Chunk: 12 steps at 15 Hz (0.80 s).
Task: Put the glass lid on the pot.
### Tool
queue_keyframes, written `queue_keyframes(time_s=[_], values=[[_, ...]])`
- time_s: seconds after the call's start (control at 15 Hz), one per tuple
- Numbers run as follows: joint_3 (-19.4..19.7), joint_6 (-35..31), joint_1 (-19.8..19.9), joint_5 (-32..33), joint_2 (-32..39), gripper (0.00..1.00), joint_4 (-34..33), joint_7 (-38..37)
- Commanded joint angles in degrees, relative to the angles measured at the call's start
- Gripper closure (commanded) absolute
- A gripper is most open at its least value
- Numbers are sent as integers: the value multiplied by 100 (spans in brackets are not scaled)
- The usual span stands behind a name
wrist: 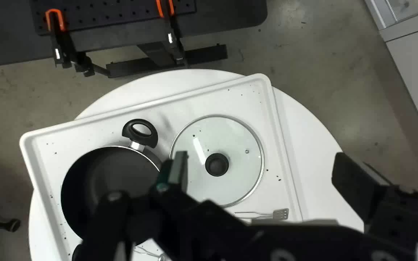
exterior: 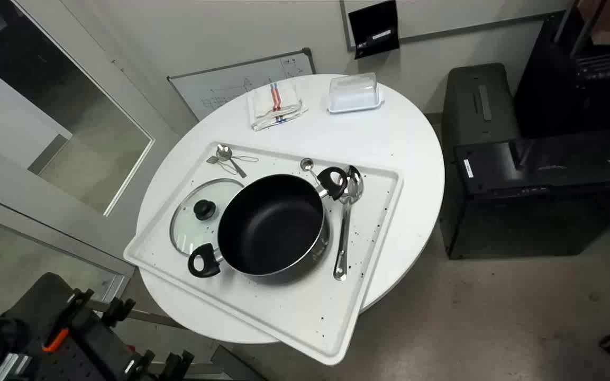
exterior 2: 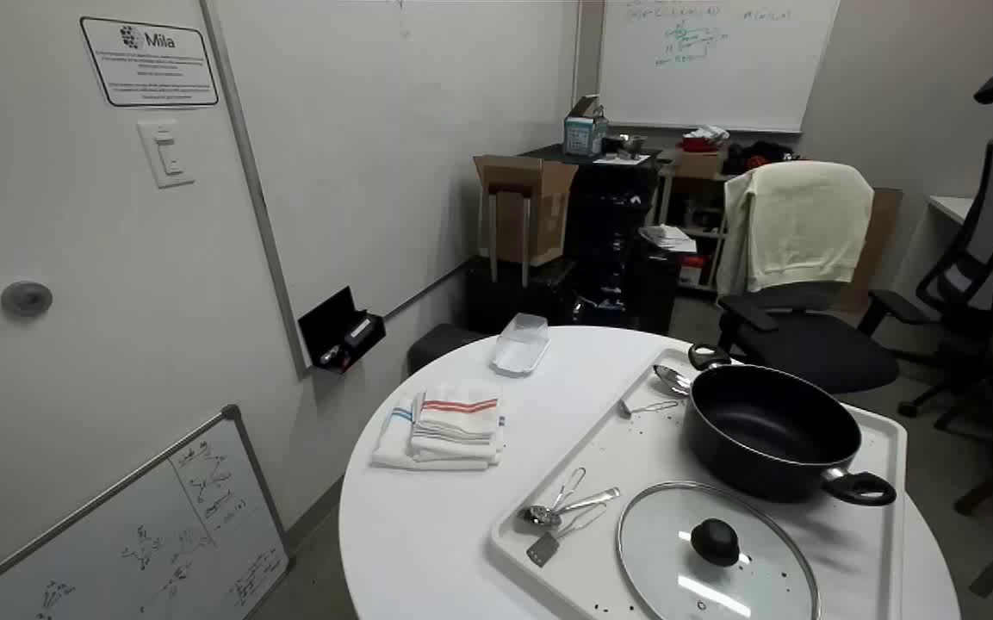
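Round white table (exterior: pixel 421 159) — lidding not yet done.
The gripper (wrist: pixel 258 165) gapes wide, holding nothing; the glass lid (wrist: pixel 216 164) lies flat on the tray (exterior: pixel 299 312), just beside the pot (exterior: pixel 273 227). Lifting and placing apparently remain. The pot looks empty — the tray also carries a big spoon (exterior: pixel 344 227) and small utensils (exterior: pixel 224 153).

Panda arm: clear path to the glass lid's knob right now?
Likely yes: the end effector is open, and the knob on the glass lid faces up, uncovered. The pot beside the lid might crowd the descent on one side; the gripper is still well above the knob.
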<state>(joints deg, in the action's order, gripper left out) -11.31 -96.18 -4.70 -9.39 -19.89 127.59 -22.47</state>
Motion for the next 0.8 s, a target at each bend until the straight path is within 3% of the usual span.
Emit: queue_keyframes(time_s=[0.0,0.4,0.73], values=[[22,8,-23,8,4,0,-9,-6],[21,8,-23,8,4,0,-9,-6],[45,-749,-14,198,240,0,199,294]])
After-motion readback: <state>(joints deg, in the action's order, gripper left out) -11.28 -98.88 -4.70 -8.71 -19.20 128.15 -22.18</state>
